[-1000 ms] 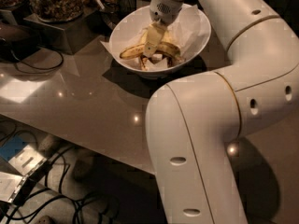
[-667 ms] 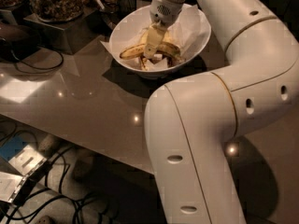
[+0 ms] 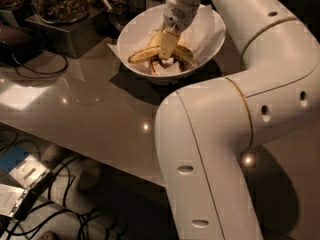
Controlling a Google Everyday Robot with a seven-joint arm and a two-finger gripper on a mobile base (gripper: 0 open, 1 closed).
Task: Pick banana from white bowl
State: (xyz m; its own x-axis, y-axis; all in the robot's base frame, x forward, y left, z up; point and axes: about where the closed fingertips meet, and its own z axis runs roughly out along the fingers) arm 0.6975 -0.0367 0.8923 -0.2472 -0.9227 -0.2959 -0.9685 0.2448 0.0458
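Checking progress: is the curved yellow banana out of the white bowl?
No, the curved yellow banana lies in the glossy white bowl under the gripper.

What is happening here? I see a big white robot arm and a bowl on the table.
The robot's arm reaches across the table into a white bowl lined with paper. Its gripper is low in the bowl, right over the middle of a curved, speckled banana. The banana lies in the bowl and is not lifted yet.

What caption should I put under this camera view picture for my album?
Robot's gripper hangs inside the white bowl, right over the bananas.
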